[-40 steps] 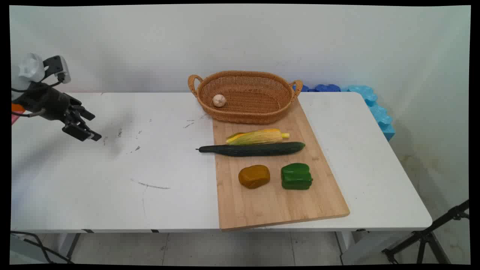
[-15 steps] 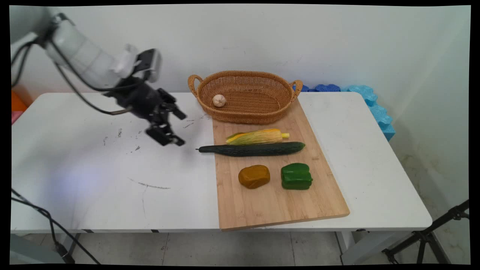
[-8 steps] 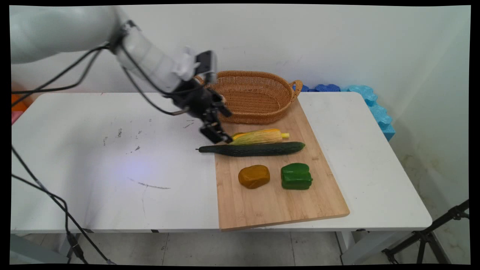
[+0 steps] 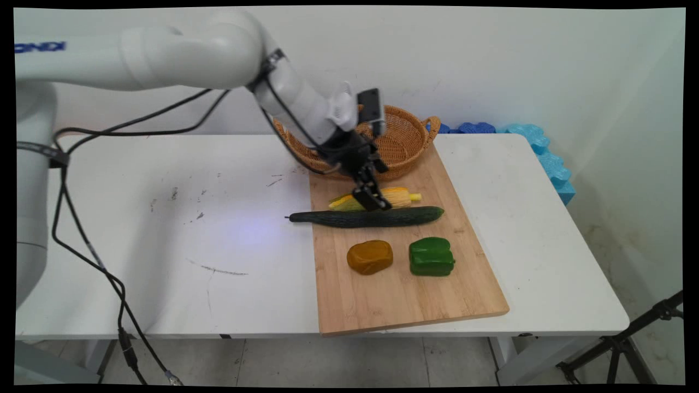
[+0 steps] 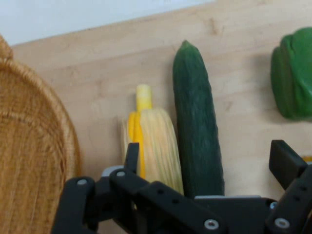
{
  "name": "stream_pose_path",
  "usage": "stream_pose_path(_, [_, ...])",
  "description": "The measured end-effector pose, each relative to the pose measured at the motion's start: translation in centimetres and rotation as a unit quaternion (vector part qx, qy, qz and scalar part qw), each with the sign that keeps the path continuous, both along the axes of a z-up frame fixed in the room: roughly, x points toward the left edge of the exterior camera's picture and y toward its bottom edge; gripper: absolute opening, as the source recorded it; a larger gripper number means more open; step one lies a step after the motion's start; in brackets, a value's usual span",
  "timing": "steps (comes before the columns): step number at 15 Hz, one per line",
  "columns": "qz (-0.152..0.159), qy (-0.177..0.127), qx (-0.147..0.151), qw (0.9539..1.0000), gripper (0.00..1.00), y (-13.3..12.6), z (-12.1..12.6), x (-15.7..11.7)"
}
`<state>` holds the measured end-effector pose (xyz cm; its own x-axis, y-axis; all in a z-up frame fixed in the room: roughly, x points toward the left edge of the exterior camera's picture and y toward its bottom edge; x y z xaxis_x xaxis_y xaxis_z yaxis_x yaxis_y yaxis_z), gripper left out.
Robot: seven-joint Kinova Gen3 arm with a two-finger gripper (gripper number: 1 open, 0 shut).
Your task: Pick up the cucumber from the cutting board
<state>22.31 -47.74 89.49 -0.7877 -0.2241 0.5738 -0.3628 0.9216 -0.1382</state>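
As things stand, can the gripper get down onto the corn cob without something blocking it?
Probably yes. The open gripper hangs right over the corn cob, with nothing between them. The cucumber lies close alongside on the cutting board, so one finger may brush it; the wicker basket stays clear.

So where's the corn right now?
In the main view the corn lies on the cutting board, between the basket and the cucumber, partly behind the open hand.
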Motion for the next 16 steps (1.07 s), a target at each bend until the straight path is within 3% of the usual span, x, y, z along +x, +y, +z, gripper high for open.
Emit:
stream_pose_path(8, [-0.026,-0.012,0.001,0.9996,1.00,-3.6,-3.7,-5.9])
stream_pose_path(16, [-0.045,-0.022,0.007,0.9987,1.00,-5.3,-6.1,-9.0])
